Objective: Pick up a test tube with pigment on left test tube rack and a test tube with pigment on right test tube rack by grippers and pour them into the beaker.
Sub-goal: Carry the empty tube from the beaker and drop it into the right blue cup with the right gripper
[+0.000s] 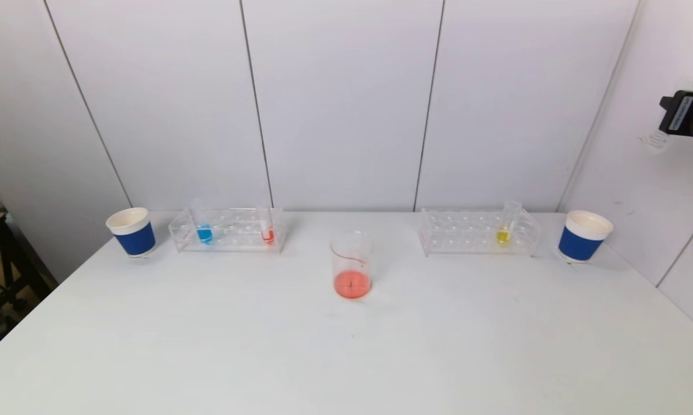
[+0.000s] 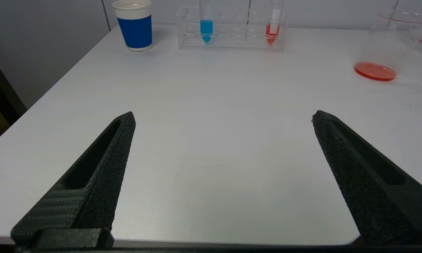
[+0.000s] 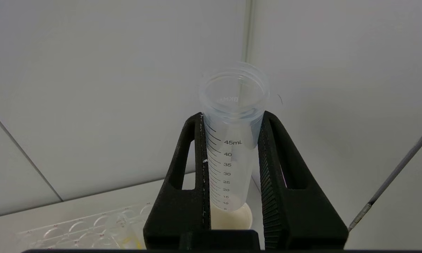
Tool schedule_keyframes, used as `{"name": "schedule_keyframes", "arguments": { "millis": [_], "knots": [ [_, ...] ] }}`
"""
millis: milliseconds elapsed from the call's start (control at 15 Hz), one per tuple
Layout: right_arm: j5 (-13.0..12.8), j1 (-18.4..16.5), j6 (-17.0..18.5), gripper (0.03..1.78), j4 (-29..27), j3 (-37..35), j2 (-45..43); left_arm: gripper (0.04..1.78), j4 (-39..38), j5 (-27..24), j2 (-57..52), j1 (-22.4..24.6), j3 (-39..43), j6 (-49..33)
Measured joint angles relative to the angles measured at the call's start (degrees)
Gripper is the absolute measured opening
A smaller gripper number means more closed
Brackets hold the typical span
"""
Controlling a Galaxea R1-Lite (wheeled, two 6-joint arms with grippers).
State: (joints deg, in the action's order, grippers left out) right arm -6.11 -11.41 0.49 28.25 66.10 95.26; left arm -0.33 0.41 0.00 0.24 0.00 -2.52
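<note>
Right gripper (image 3: 232,154) jaws clamped on empty tube (image 3: 232,140), upright, high up, short of right paper cup (image 3: 232,218). Left gripper (image 2: 223,117) jaws wide, low over desk (image 2: 211,105); red tube (image 2: 272,31) stands upright in left rack (image 2: 232,38), well ahead.

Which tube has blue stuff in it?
The tube with blue liquid stands at the left end of the left rack, nearest the left blue cup. Its rack-mate holds red; the right rack's tube holds yellow.
</note>
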Motion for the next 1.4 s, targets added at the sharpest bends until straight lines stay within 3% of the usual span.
{"name": "schedule_keyframes", "arguments": {
  "millis": [400,800,1400],
  "knots": [
    [-0.1,-1.1,0.2,0.47,0.3,-0.1,4.3,1.76,0.0,0.0,0.0,0.0,0.0,0.0],
    [0.4,-2.1,0.1,0.47,12.2,-3.0,8.7,1.76,0.0,0.0,0.0,0.0,0.0,0.0],
    [0.4,-2.1,0.3,0.47,13.4,-5.8,12.6,1.76,0.0,0.0,0.0,0.0,0.0,0.0]
  ]
}}
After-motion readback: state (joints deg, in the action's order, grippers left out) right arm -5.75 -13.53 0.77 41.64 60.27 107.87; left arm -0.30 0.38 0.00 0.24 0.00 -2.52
